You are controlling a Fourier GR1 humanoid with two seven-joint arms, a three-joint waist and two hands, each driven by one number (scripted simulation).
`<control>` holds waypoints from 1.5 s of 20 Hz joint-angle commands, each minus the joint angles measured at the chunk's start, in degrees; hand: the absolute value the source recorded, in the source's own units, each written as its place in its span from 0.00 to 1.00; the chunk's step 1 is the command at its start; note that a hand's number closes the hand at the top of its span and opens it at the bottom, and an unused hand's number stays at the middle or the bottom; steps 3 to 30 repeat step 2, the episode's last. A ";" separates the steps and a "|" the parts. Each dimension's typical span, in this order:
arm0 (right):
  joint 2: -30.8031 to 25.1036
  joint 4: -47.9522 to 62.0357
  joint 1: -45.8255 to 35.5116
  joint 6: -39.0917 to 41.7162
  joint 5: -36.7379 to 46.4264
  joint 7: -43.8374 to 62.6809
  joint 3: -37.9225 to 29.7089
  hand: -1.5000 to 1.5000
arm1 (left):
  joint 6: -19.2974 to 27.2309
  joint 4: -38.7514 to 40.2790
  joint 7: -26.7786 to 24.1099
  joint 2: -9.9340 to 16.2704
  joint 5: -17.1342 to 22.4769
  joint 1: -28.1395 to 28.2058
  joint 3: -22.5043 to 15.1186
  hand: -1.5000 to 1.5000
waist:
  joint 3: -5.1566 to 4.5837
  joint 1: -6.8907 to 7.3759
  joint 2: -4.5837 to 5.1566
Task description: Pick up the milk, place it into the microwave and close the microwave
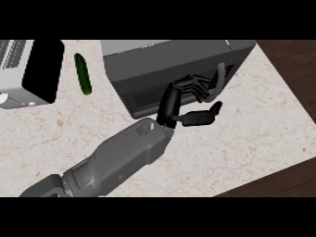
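One robot hand (187,99) shows in the head view, on a grey forearm that comes up from the lower left; by its place toward the right of the view I take it for the right one, and no other robot hand is visible. Its fingers are curled against the front of the microwave (174,69), near the handle bar (222,76) at the door's right edge, and the thumb sticks out below them toward the right. I see nothing held inside the curl.

The microwave door (164,95) looks shut or very nearly shut under the fingers. That hides the inside, so whether the milk sits in it cannot be told; no milk carton shows anywhere on the surface (242,139).

Judging from this, the closing step is in hand or just done. The risk is a door left slightly ajar: the fingers press near the handle side, and if they slide off the front or catch behind the bar, pulling back could drag the door open again.

Left of the robot hand, a green cucumber (83,74) lies on the surface, well apart from it. Farther left stands a white slot toaster with its black side panel facing the cucumber; nothing can be seen inside it.
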 commanded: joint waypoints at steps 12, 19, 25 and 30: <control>-0.74 -1.31 2.09 -0.47 -1.15 0.64 -0.84 0.00 | 2.51 9.37 0.56 0.12 3.36 3.12 3.96 0.00 | -0.05 1.68 0.34; -0.74 -1.31 2.09 -0.47 -1.15 0.64 -0.84 0.00 | 2.51 9.37 0.56 0.12 3.36 3.12 3.96 0.00 | -0.05 1.68 0.34; -0.74 -1.31 2.09 -0.47 -1.15 0.64 -0.84 0.00 | 2.51 9.37 0.56 0.12 3.36 3.12 3.96 0.00 | -0.05 1.68 0.34; -0.74 -1.31 2.09 -0.47 -1.15 0.64 -0.84 0.00 | 2.51 9.37 0.56 0.12 3.36 3.12 3.96 0.00 | -0.05 1.68 0.34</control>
